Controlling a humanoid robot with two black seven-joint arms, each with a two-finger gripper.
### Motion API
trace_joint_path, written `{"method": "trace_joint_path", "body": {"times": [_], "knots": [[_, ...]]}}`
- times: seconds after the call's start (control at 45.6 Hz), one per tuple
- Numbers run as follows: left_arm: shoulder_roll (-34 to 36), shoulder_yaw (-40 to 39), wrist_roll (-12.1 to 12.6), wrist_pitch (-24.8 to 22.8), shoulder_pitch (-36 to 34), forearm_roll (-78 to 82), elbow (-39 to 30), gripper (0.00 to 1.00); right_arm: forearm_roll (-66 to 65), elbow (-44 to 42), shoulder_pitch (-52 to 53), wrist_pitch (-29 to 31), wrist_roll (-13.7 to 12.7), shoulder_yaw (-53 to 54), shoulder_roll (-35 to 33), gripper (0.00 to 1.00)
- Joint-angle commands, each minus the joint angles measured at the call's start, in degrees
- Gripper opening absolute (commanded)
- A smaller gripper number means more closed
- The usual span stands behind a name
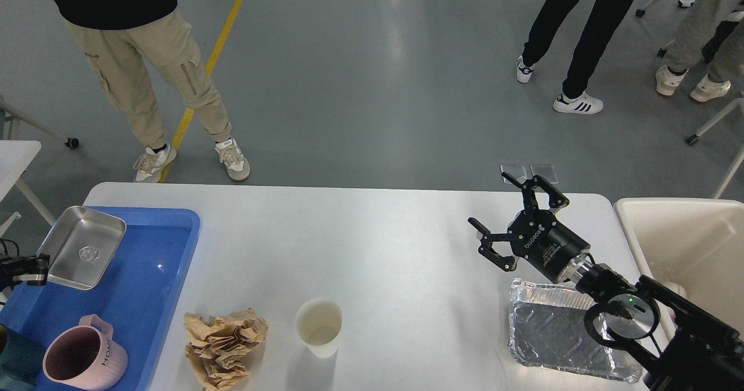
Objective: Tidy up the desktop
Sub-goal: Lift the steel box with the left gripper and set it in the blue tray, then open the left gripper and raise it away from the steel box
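The white desktop (378,234) carries a crumpled brown paper (224,339), a white paper cup (318,326) and a foil tray (561,333). At the far left edge, only the tip of my left gripper (26,268) shows. It is shut on the near rim of a steel tray (84,254), which hangs low over the far left corner of the blue tray (157,275). My right gripper (514,214) hovers open and empty above the desktop, just beyond the foil tray.
A pink mug (81,359) stands in the near end of the blue tray. A beige bin (686,246) sits off the desktop's right end. Several people stand on the floor beyond the far edge.
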Motion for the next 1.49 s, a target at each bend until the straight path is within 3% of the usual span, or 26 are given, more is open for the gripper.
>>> {"method": "trace_joint_path", "body": {"times": [0.0, 0.395, 0.57, 0.614, 0.702, 0.877, 0.943, 1.031, 1.096, 1.25, 1.469], "knots": [[-2.11, 0.49, 0.0, 0.02, -0.11, 0.01, 1.47, 0.06, 0.0, -0.04, -0.16, 0.0, -0.04, 0.07, 0.01, 1.0], [-5.45, 2.08, -0.18, 0.99, 0.59, -0.17, 1.91, 0.08, 0.0, -0.04, -0.16, 0.0, 0.05, 0.07, -0.08, 1.0], [-6.06, 1.99, -0.79, 1.08, 0.77, -0.78, 1.83, 0.16, 0.0, -0.04, -0.16, 0.0, 0.05, 0.07, -0.08, 1.0], [-6.15, 2.08, -0.97, 1.16, 0.77, -0.96, 1.83, 0.24, 0.0, -0.04, -0.16, 0.0, 0.05, 0.07, -0.08, 1.0], [-6.15, 1.9, -0.88, 1.43, 0.77, -1.48, 1.83, 0.52, 0.0, -0.13, -0.16, 0.0, -0.04, 0.07, -0.08, 1.0], [-5.19, 1.02, -1.49, 1.51, 0.5, -8.58, 1.74, 0.92, 0.0, -0.39, -0.16, 0.0, -0.04, -0.02, 0.09, 1.0], [-4.92, 0.85, -2.63, 1.08, -0.11, -13.07, 1.65, 0.95, 0.0, -0.3, -0.16, -0.09, -0.04, -0.11, 0.18, 1.0], [-2.91, 0.41, -5.97, 0.29, -1.07, -19.75, 1.13, 0.96, -0.09, -0.3, -0.07, -0.35, -0.04, -0.19, 0.18, 1.0], [-1.24, 0.41, -7.64, -2.6, -3.18, -23.28, 0.6, 0.97, -0.18, -0.3, -0.07, -0.35, -0.04, -0.19, 0.01, 1.0], [0.7, -3.19, -9.23, -13.06, -7.67, -27.76, -0.46, 0.97, -0.26, -0.39, 0.02, -0.35, -0.04, -0.19, -0.17, 1.0], [2.55, -13.46, -9.49, -17.47, -4.61, -33.81, -8.01, 0.97, -0.44, -0.3, -0.07, -0.35, -0.13, -0.28, -0.96, 1.0]]}}
